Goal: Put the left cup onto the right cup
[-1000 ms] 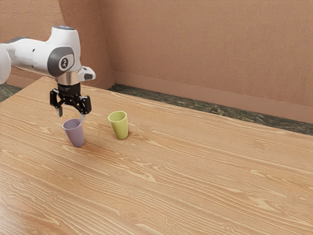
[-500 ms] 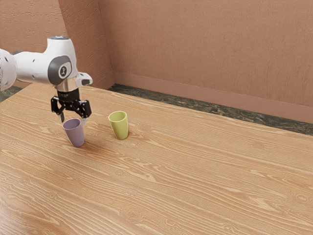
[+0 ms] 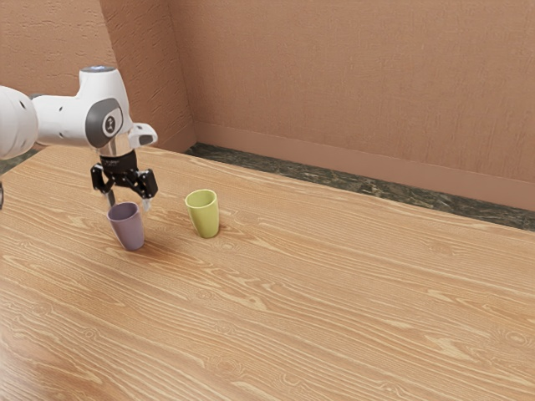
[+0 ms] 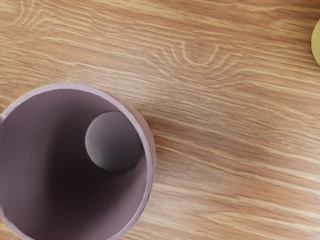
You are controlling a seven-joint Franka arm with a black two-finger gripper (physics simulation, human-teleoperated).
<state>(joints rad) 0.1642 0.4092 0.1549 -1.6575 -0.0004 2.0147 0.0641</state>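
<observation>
A purple cup [image 3: 127, 225] stands upright on the wooden table, toward the exterior view's left. To its right, a short gap away, stands a yellow-green cup [image 3: 203, 213], also upright. My gripper [image 3: 126, 200] hangs open just above the purple cup's rim, one finger over each side of it, gripping nothing. In the wrist view I look straight down into the purple cup [image 4: 45, 170], close under the hand, and a sliver of the yellow-green cup [image 4: 317, 42] shows at the frame's edge.
The wooden table [image 3: 334, 284] stretches wide toward the exterior view's right and front. Brown walls [image 3: 351, 75] rise behind the table, with a dark floor strip at their foot.
My hand has shifted only slightly over the purple cup, staying just above its rim. Both cups stand where they were.
</observation>
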